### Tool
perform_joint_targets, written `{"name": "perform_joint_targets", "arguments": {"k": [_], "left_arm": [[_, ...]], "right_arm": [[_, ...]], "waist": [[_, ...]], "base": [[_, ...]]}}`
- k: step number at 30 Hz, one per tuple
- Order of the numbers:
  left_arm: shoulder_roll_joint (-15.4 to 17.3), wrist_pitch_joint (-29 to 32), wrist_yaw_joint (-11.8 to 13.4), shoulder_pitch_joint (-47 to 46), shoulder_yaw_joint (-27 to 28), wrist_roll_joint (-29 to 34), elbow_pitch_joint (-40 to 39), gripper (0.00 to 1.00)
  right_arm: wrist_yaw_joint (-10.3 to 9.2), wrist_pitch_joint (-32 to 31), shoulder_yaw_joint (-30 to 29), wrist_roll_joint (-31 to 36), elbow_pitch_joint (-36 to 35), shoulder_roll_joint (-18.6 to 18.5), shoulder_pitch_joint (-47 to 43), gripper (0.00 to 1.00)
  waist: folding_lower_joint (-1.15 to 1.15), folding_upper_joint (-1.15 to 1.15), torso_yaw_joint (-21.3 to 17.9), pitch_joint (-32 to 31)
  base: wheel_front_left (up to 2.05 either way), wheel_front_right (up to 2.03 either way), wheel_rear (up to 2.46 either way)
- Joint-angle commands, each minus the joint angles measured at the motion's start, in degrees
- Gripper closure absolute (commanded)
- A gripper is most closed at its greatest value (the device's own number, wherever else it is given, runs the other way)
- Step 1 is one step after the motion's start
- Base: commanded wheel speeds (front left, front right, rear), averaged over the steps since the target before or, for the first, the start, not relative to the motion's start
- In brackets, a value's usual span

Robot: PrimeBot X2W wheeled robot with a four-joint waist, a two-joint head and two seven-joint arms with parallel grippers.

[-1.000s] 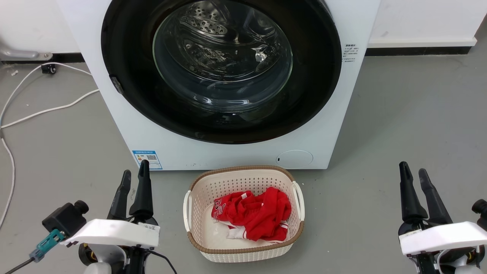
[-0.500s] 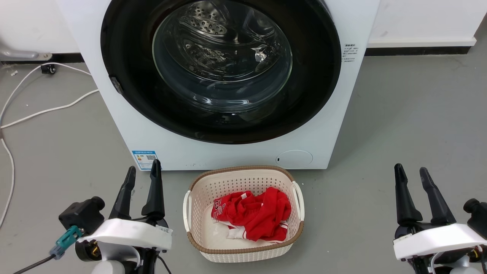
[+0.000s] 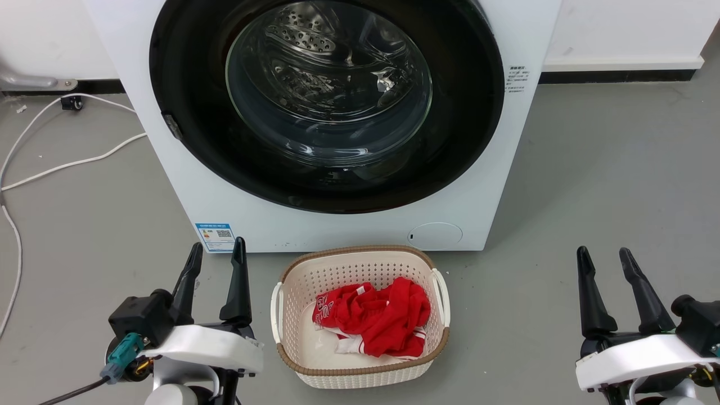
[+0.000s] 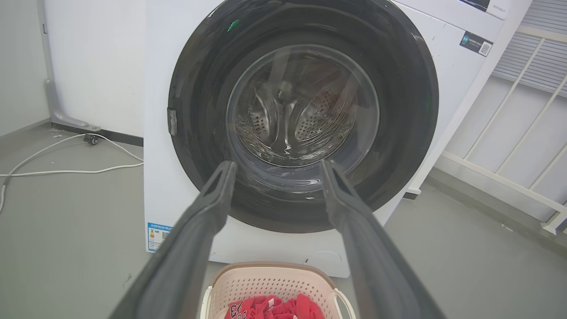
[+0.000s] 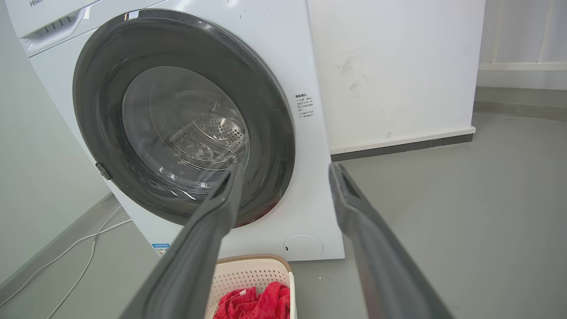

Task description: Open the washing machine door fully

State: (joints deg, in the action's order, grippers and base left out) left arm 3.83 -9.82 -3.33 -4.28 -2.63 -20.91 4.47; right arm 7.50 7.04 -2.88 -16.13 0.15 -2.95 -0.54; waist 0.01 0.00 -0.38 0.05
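A thin white cable (image 3: 67, 163) curls over the smooth grey floor (image 3: 590, 169) at the far left. Next comes the left pincer (image 3: 218, 243), low in the head view. Its two long dark fingers stand apart with nothing between them, so it is open. It is near the washing machine (image 3: 185, 191) but touches nothing.

The washing machine is a big white box with flat, smooth sides. A small blue sticker (image 3: 216, 236) sits at its lower left corner and a round flap (image 3: 435, 233) at its lower right. The door (image 3: 185, 112) is in the middle of the machine's front, lying flat against it and closed. It is a wide, shiny black ring with a clear, bulging glass bowl in the centre. Through the glass you see the metal drum (image 3: 304, 34), full of little holes.

Just in front of the machine, on the floor, stands a white plastic basket (image 3: 360, 264) with many small holes and a brown rim. A crumpled red cloth (image 3: 377, 315) lies inside.

At the far right is the right pincer (image 3: 602, 250), also open and empty, well apart from the door.

The left wrist view shows a white rail (image 4: 500, 180) beside the machine. The right wrist view shows a drawer (image 5: 53, 26) at the machine's top.
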Motion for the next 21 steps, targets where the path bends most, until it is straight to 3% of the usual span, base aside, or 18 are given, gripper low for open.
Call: {"name": "perform_joint_targets", "arguments": {"k": [1,21], "left_arm": [[0.45,-0.57,0.36,-0.37,-0.25,1.43,-0.59,0.00],[1.61,-3.07,3.36,-0.10,-2.60,11.30,-1.03,0.00]], "right_arm": [[-0.02,0.04,0.09,1.26,-0.61,0.01,-0.18,0.00],[-0.02,1.40,0.84,9.75,-1.36,0.07,-0.78,0.00]], "waist": [[-0.01,0.00,-0.02,-0.01],[-0.01,0.00,-0.13,-0.15]], "base": [[0.00,0.00,0.00],[0.00,0.00,0.00]]}}
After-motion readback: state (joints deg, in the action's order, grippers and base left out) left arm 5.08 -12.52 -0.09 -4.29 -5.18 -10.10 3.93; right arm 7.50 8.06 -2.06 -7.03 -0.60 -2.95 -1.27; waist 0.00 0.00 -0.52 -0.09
